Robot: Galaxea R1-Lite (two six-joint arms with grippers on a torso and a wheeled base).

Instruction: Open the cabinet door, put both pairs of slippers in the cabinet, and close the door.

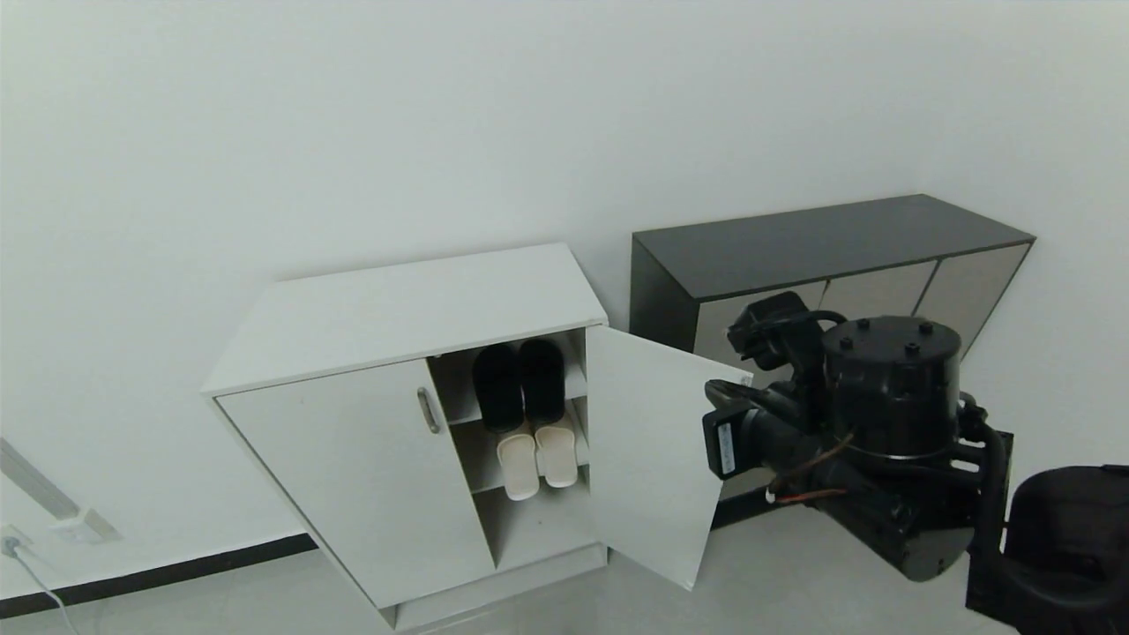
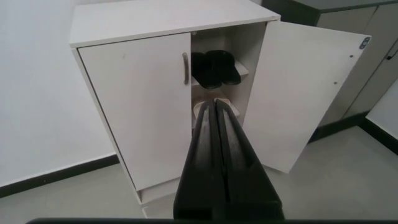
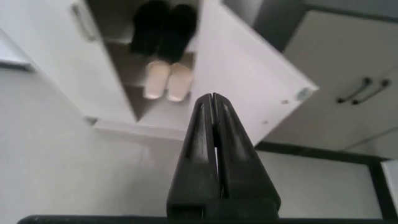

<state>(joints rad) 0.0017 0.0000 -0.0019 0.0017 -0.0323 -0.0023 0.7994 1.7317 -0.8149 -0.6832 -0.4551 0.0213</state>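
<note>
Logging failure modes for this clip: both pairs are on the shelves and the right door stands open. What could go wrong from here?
1. The cream slippers appear to stick out past the front edge of their shelf, so the closing door may catch them or stop short.
2. The right gripper is shut near the door's free edge; a glancing push could slip off, or swing it wider towards the dark cabinet.

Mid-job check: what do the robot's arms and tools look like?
The left tool and right tool are matte black, each with two long flat fingers tapering to a narrow tip. The right arm is black, with a round bolted joint cap, a white label and thin red wires.
</note>
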